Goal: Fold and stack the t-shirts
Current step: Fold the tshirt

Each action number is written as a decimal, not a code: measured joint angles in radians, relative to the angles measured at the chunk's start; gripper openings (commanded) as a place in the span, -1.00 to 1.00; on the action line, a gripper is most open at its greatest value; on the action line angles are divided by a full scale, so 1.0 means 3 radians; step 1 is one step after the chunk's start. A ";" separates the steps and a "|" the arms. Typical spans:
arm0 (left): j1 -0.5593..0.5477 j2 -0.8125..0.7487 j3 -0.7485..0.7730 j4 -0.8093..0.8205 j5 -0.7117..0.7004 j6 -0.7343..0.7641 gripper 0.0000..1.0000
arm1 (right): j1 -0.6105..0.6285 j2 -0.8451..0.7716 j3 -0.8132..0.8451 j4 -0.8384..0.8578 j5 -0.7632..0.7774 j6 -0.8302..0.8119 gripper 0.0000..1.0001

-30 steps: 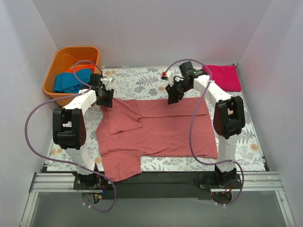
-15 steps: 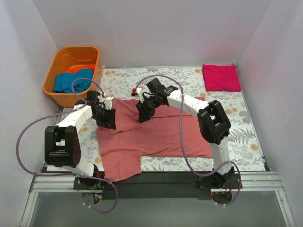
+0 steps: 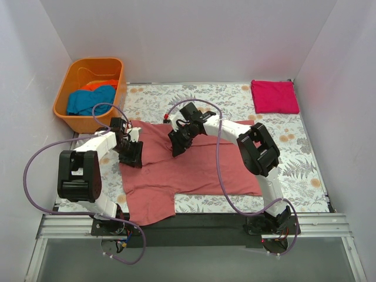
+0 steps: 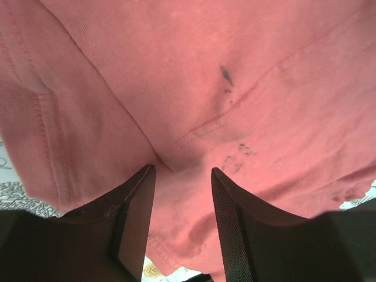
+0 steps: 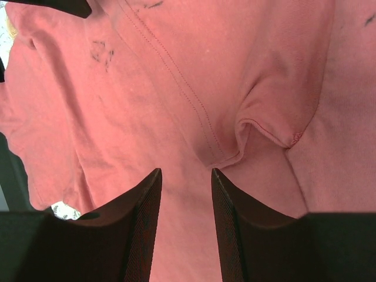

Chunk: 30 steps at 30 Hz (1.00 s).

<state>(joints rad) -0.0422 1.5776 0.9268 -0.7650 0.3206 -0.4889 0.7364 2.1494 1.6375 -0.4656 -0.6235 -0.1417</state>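
Note:
A large brick-red t-shirt [image 3: 200, 167] lies spread across the middle of the table, with one sleeve hanging toward the near edge. My left gripper [image 3: 130, 154] hovers over its left edge, and its jaws stand open with red cloth [image 4: 223, 88] beneath and a hem showing between the fingers [image 4: 136, 218]. My right gripper [image 3: 178, 145] is over the shirt's upper left part, open above a puckered seam fold [image 5: 258, 132]. A magenta-pink t-shirt [image 3: 274, 97] lies folded at the far right. Teal-blue [image 3: 88, 101] and orange [image 3: 101, 84] t-shirts sit in the tub.
An orange plastic tub [image 3: 69, 82] stands at the far left corner, on the floral tablecloth [image 3: 294, 158]. White walls close in on three sides. Purple cables loop from both arms. A black rail [image 3: 205, 222] runs along the near edge.
Both grippers came down from the shirt's far edge toward its left part, the right one swinging well to the left. Both jaws opened a little wider.

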 measured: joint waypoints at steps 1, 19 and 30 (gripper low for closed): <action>0.0000 0.0041 0.0000 0.0003 -0.0003 -0.0008 -0.16 | 0.0000 0.0000 -0.0003 0.0004 0.0011 0.0005 -0.07; -0.0004 0.0127 0.0126 0.0043 0.0130 -0.0085 -0.31 | 0.0011 0.0001 -0.0066 0.0018 0.0161 0.0014 0.00; -0.0033 0.0187 0.0122 0.0079 0.0037 -0.0116 -0.74 | 0.0011 0.0001 -0.0107 0.0018 0.0174 0.0009 0.03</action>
<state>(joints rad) -0.0521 1.6337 0.9634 -0.7414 0.3317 -0.5236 0.7399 2.1498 1.6054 -0.4603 -0.5713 -0.1390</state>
